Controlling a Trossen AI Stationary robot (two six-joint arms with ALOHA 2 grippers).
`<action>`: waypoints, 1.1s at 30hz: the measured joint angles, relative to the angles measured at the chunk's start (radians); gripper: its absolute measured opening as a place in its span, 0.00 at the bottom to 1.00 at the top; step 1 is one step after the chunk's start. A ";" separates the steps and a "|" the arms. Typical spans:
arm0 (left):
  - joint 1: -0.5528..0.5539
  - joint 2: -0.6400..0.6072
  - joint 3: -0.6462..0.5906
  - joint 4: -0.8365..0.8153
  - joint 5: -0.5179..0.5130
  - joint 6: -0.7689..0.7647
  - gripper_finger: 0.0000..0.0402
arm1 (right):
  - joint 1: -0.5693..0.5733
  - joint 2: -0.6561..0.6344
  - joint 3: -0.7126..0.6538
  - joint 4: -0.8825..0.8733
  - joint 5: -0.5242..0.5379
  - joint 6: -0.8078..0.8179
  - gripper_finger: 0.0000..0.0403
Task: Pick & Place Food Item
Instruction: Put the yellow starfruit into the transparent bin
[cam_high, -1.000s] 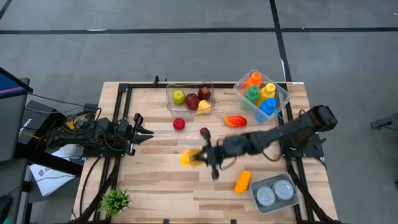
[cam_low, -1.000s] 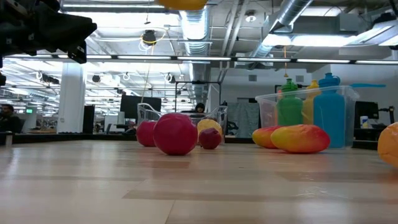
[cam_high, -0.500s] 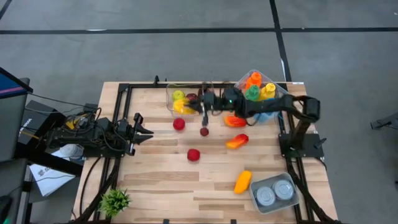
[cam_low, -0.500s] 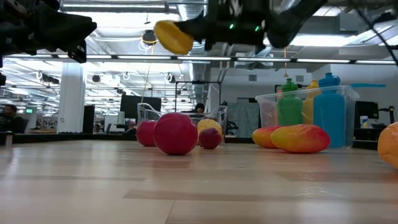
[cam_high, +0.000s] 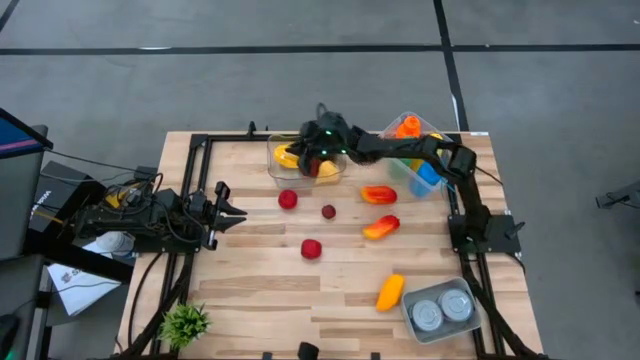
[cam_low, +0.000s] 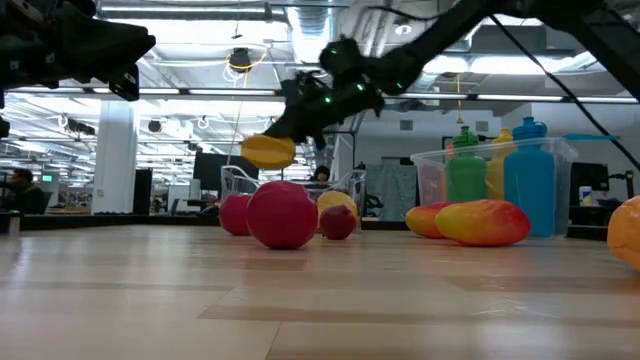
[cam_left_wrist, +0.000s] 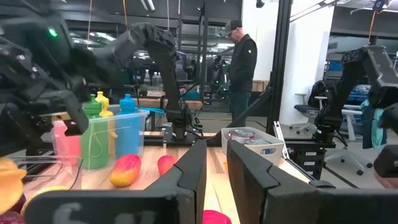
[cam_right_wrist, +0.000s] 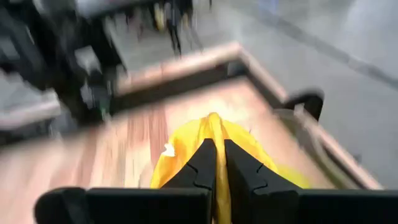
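A yellow food item hangs over the left part of the clear fruit bin at the table's far edge, with my right gripper shut on it. In the low view the yellow item floats just above the bin's rim, below my right gripper. The bin holds a few other fruits, mostly hidden by the arm. My left gripper waits at the table's left edge, its fingers a little apart with nothing between them. My right gripper pinches a raised ridge of the yellow item between its two fingers. The fingers reach in from the table's right, slanting a little downward. The item is lifted clear and sticks out past the fingertips, over the bin.
On the boards lie two red balls, a small dark fruit, two red-orange mangoes and an orange piece. A bin of bottles stands far right, a bin of cans near right, a plant near left.
My right gripper has swung from the table's middle toward the far edge with the yellow item, rolling its wrist, and has come down over the fruit bin. The item stays in its shut fingers, clear of the table.
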 joint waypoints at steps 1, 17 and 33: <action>0.000 0.000 0.000 0.000 0.000 0.000 0.13 | 0.002 0.011 0.054 -0.096 0.002 -0.038 0.03; 0.000 0.000 0.000 0.000 0.000 0.000 0.13 | 0.029 0.172 0.321 -0.459 0.047 -0.243 0.03; 0.000 0.000 0.000 0.000 0.000 0.000 0.13 | 0.043 0.171 0.305 -0.411 0.029 -0.218 0.03</action>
